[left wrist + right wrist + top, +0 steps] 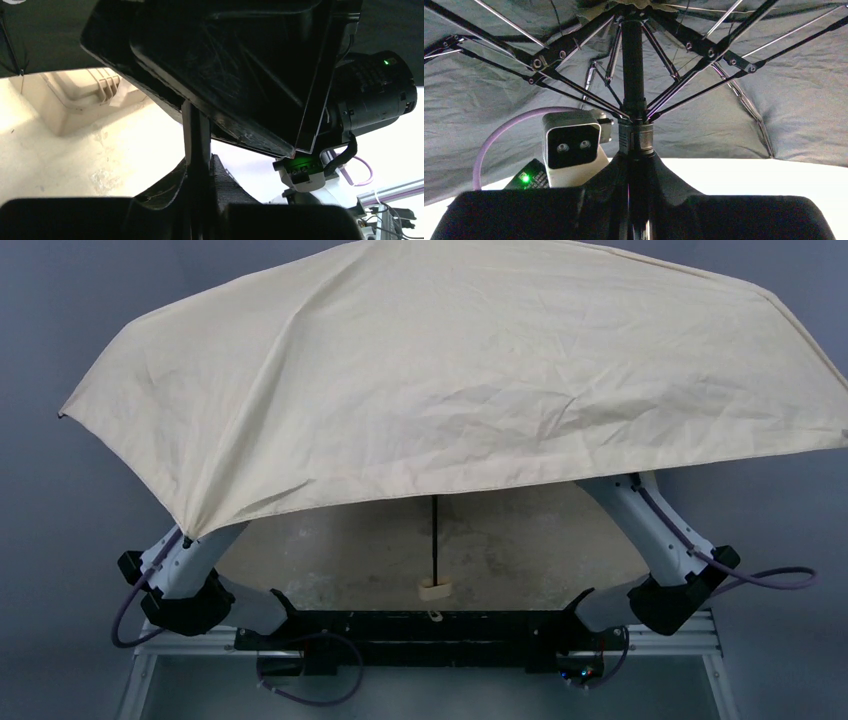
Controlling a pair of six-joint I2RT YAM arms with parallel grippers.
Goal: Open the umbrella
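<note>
The umbrella point(450, 370) stands fully spread over the surface point(540, 540), handle point(435, 588) low at its near edge. Right fingers point(664, 185) clamp the shaft point(633, 60) just under the runner point(636, 137), bracing it upright. Left fingers point(235, 185) are closed on the shaft too, likely to steady it.

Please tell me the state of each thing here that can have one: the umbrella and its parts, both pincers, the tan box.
umbrella: open, canopy fully spread.
shaft: extended, upright.
runner: raised.
left pincer: shut on the shaft.
right pincer: shut on the shaft, just under the runner.
tan box: open or closed, cannot tell.
</note>
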